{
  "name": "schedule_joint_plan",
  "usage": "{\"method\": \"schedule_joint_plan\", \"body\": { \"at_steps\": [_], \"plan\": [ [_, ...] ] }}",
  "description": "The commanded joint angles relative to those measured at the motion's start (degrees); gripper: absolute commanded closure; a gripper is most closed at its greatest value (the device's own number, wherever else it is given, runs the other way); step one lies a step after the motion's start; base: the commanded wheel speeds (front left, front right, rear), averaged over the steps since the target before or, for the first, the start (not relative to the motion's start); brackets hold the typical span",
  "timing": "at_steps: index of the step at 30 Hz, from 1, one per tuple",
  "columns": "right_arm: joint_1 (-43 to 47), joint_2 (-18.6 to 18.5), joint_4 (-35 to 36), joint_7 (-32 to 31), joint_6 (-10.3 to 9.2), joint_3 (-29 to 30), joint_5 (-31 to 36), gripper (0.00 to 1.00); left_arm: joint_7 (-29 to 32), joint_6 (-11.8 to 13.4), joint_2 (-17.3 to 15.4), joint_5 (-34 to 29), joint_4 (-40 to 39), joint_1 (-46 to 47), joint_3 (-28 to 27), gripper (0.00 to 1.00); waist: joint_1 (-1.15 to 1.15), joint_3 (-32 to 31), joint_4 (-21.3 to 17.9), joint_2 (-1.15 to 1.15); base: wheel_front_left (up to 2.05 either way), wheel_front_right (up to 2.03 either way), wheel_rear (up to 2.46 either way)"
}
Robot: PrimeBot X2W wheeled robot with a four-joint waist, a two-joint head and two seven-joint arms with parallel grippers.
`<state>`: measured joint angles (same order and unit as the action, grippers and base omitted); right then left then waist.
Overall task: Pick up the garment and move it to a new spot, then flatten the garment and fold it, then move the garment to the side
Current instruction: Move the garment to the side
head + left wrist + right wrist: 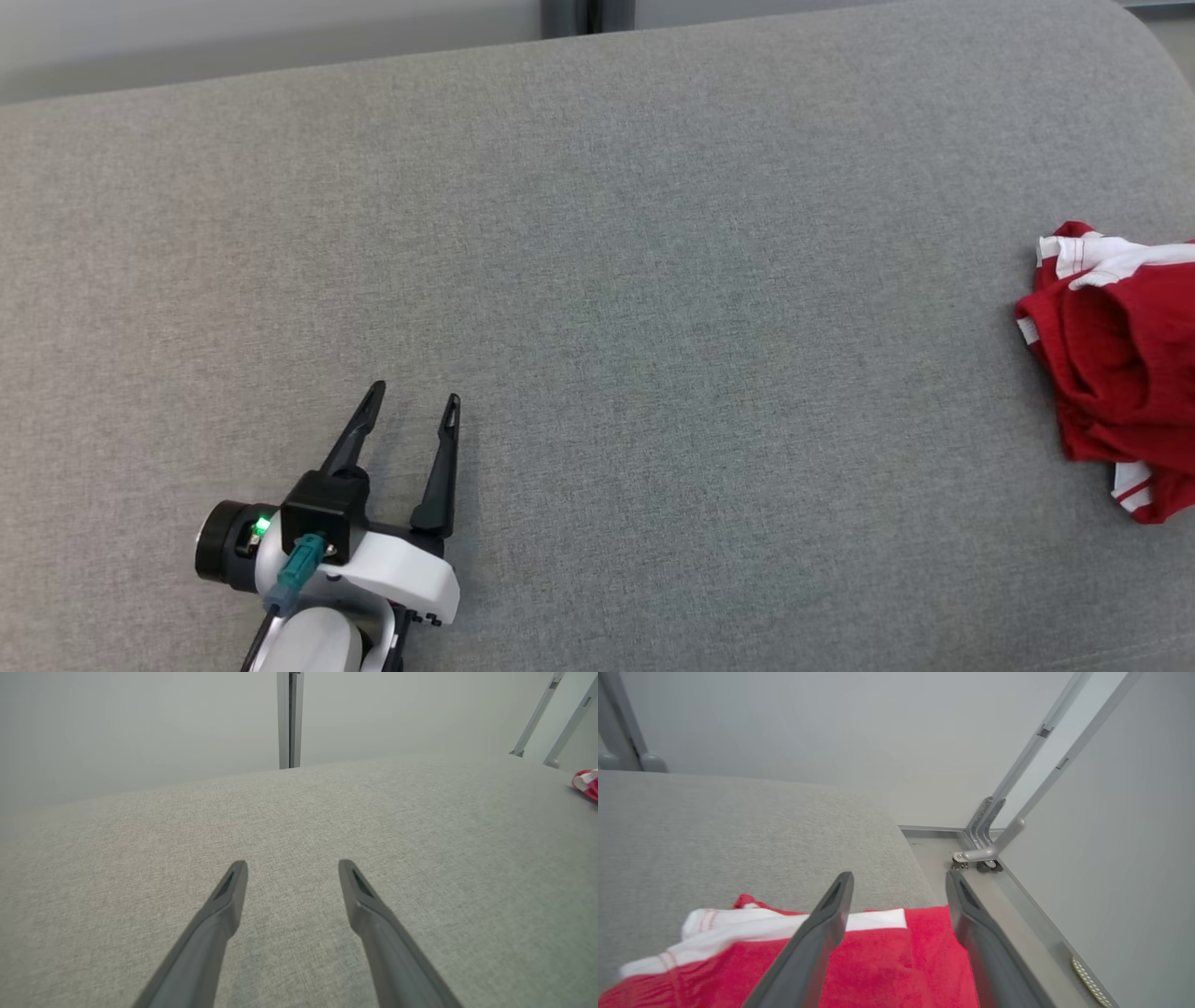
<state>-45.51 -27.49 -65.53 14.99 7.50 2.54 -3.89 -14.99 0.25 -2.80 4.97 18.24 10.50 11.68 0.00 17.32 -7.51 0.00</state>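
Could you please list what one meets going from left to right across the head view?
Left tool, open → a bare stretch of the grey fabric surface → the red and white garment at the right edge.

A plain lab-like room (grey padded surface (597,280), pale walls (808,728), metal struts (1043,731)).

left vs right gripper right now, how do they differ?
1. The left gripper is over bare grey fabric surface. The right gripper is over the red-and-white garment.
2. The left gripper is well away from the garment, toward the surface's left. The right gripper is by the surface's right end, close to its edge.

Shared: both have their fingers spread open and grip nothing.
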Motion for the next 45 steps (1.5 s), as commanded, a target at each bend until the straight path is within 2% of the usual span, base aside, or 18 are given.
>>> {"method": "schedule_joint_plan", "body": {
  "at_steps": [1, 5, 9, 12, 17, 23, 29, 36, 45],
  "plan": [
    [0.86, 2.55, 2.98, 0.20, -0.02, 1.90, 1.19, 0.00, -0.24, 0.49, -0.23, 0.04, -0.27, 0.79, -0.75, 0.00, 0.00, -0.39, 0.28, 0.00, 0.00, 0.00, 0.00],
    [4.54, 9.20, 13.05, 0.21, -0.02, 4.74, 3.61, 0.00, -0.24, 0.98, -0.22, 0.16, -0.16, -0.05, -2.06, 0.00, 0.00, -1.86, 0.79, 0.00, 0.00, 0.00, 0.00],
    [9.38, 15.48, 21.83, 0.20, -0.02, 3.29, 3.53, 0.00, -0.24, 1.57, -0.23, 0.96, -0.32, -0.92, -3.22, 0.00, 0.00, -3.71, 1.87, 0.00, 0.00, 0.00, 0.00],
    [13.29, 18.95, 26.22, 0.12, -0.02, 0.84, 2.77, 0.00, -0.24, 1.76, -0.23, 1.26, 0.00, -1.54, -3.63, 0.00, 0.00, -5.10, 3.18, 0.00, 0.00, 0.00, 0.00],
    [19.41, 22.45, 29.56, 0.10, -0.02, -2.57, 1.53, 0.00, -0.25, 2.34, -0.24, 1.78, 0.52, -2.35, -3.84, 0.00, 0.00, -7.39, 5.68, 0.00, 0.00, 0.00, 0.00],
    [25.33, 24.31, 31.13, 0.11, -0.02, -4.79, -0.03, 0.00, -0.24, 2.79, -0.27, 3.36, 1.33, -4.29, -3.92, 0.00, 0.00, -10.35, 8.77, 0.00, 0.00, 0.00, 0.00],
    [30.77, 24.38, 33.84, 0.11, -0.01, -6.88, -3.35, 0.00, -0.24, 2.64, -0.24, 2.89, 1.93, -6.84, -4.99, 0.00, 0.00, -13.19, 10.31, 0.00, 0.00, 0.00, 0.00],
    [34.75, 24.35, 35.58, 0.12, -0.02, -7.10, -4.45, 0.00, -0.24, 2.92, -0.23, 2.50, 2.92, -9.38, -6.51, 0.00, 0.00, -16.18, 10.10, 0.00, 0.00, 0.00, 0.00],
    [36.72, 24.38, 37.74, 0.11, -0.02, -6.77, -2.76, 0.00, -0.24, 2.69, -0.24, 3.98, 4.68, -9.33, -8.15, 0.00, 0.00, -16.81, 8.76, 0.00, 0.00, 0.00, 0.00]
  ]
}}
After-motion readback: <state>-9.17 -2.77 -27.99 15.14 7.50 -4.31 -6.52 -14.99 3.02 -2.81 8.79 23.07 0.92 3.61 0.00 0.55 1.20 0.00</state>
